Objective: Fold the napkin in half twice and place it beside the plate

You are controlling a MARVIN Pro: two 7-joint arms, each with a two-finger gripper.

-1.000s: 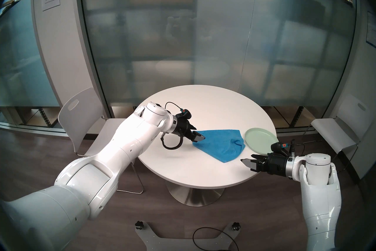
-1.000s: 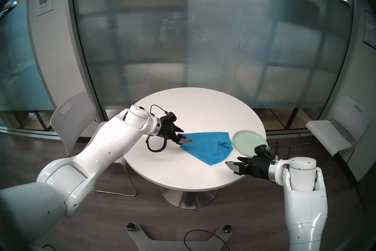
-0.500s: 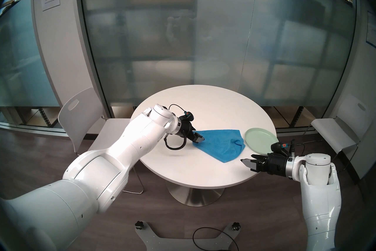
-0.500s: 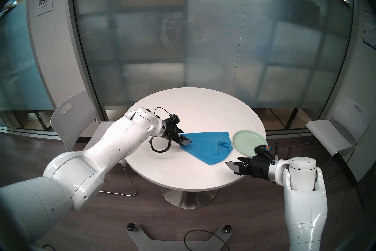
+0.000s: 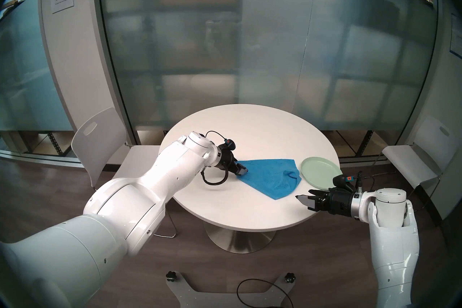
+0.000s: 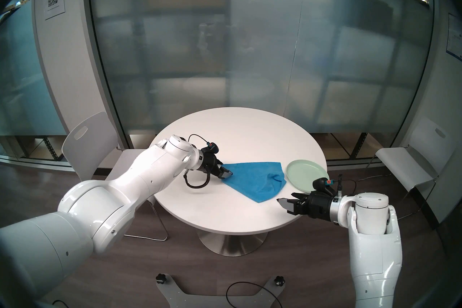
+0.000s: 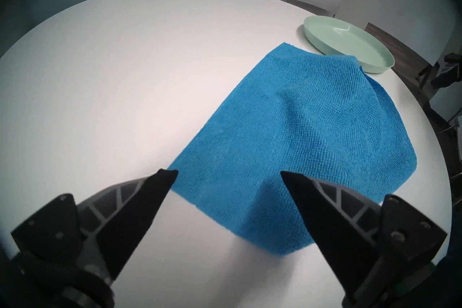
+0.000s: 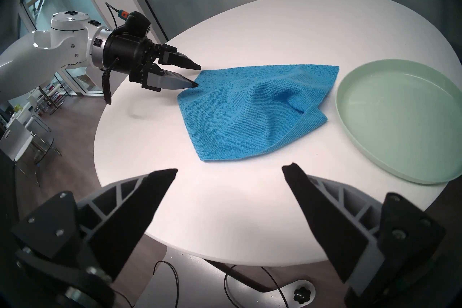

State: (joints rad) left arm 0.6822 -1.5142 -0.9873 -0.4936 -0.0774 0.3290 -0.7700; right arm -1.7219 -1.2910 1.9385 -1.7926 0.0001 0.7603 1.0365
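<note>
Left gripper [image 8: 196, 76], jaws spread and empty, straddles the napkin [image 8: 252, 112] corner: press low against the tabletop [image 8: 225, 205], then pinch; right gripper [image 8: 230, 170] idles agape

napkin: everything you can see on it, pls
The napkin is a plain bright blue terry-like cloth, lying mostly spread on the white table, rumpled with a raised bump, one corner beside the plate turned over. The open left claw straddles its far corner, one finger at the edge; contact unclear.
</note>
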